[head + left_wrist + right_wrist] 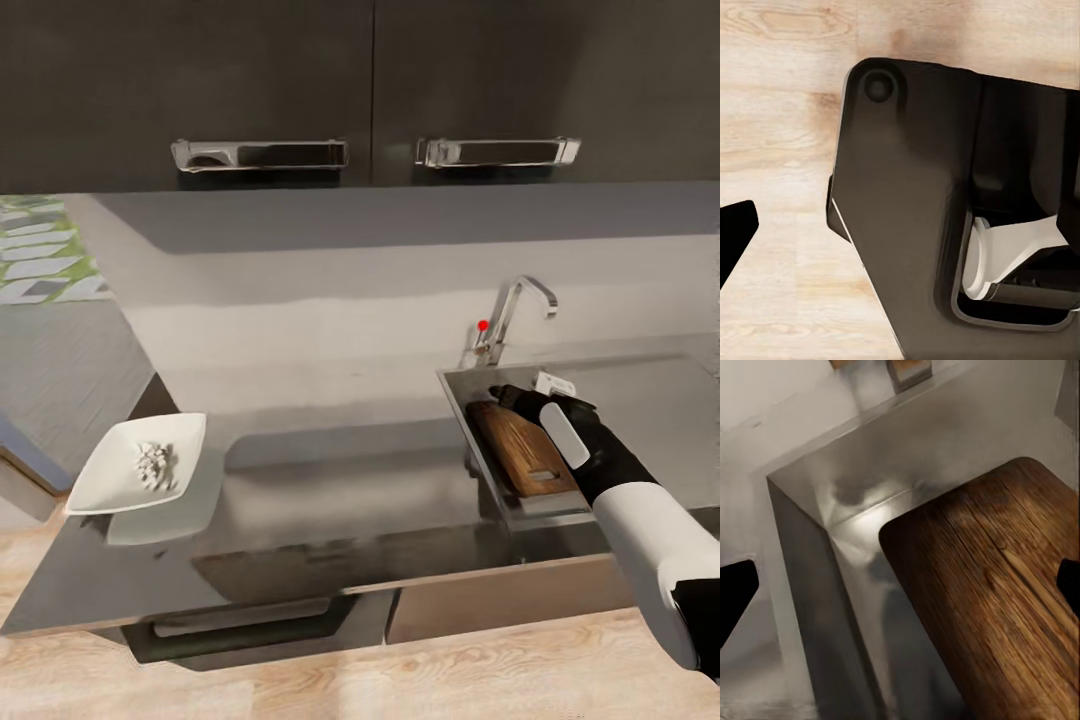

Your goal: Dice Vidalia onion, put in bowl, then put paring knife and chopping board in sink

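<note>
Board: brown rectangular wooden chopping board [520, 447] with rounded corners and visible grain, lying tilted inside the rectangular grey stainless-steel sink [457, 385], at about four o'clock in the head view. Near end resting toward the basin's front wall, far end reaching toward the chrome tap with a red knob [512, 312] at eleven o'clock of the basin. Right gripper [520, 398] black, on a white-and-black arm coming in from five o'clock, poised over the far end of the board. In the right wrist view, dark fingertips [735, 596] set wide apart at either edge, with the board's rounded corner [997, 585] and the sink's steel wall [817, 585] between them; fingers spread, clasping nothing visible. Contact between fingertips and wood impossible to judge.

Shallow white square bowl [140, 465] with flared sides standing at nine o'clock on the long grey reflective countertop [340, 490], well apart from the sink, holding a small heap of pale whitish diced onion [153, 466]. Dark wall cabinets with two chrome handles [260, 154] at twelve o'clock.

Left wrist view: pale wooden floor [780, 112] and a large dark robot body part [922, 187]; one dark fingertip [733, 232] at either edge of the frame. Left tool's fingers spread.
</note>
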Available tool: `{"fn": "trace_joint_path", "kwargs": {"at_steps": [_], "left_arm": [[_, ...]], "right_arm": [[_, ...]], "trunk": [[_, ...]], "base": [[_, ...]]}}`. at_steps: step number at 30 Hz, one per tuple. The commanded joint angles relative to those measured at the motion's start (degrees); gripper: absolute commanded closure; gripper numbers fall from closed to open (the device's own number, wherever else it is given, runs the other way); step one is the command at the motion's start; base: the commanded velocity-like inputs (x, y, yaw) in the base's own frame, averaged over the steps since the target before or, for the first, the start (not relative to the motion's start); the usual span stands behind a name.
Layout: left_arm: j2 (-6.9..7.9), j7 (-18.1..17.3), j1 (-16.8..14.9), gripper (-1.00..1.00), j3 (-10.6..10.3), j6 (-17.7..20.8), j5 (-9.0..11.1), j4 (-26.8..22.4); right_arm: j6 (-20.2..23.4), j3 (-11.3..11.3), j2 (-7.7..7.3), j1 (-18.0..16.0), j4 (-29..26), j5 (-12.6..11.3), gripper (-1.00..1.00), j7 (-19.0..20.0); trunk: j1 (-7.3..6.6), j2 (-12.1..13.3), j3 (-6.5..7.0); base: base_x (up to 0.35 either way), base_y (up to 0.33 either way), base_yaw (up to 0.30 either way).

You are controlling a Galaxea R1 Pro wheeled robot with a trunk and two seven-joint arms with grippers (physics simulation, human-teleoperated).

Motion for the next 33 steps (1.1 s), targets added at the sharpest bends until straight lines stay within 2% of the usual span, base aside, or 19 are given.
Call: {"fn": "trace_joint_path", "kwargs": {"at_steps": [1,21,25,33], "left_arm": [[-0.04,-0.5,0.02,-1.0,0.21,0.03,0.51,-0.08],[-0.04,-0.5,0.02,-1.0,0.21,0.03,0.51,-0.08],[-0.05,-0.5,0.02,-1.0,0.21,0.03,0.51,-0.08],[-0.06,-0.5,0.02,-1.0,0.21,0.03,0.51,-0.08]], "right_arm": [[0.1,0.35,-0.08,-0.04,-0.09,-0.57,-1.0,-0.52],[0.11,0.61,0.12,-0.04,-0.09,-0.45,-1.0,-0.07],[0.09,0.61,0.74,-0.04,-0.03,-0.35,-1.0,-0.06],[0.03,0.61,0.89,-0.04,-0.01,-0.21,-1.0,-0.06]], "trunk": [[0.0,-0.12,-0.1],[0.0,-0.12,-0.1],[0.0,-0.12,-0.1],[0.0,-0.12,-0.1]], "base": [[-0.328,0.0,0.0],[-0.333,0.0,0.0],[-0.335,0.0,0.0],[-0.335,0.0,0.0]]}}
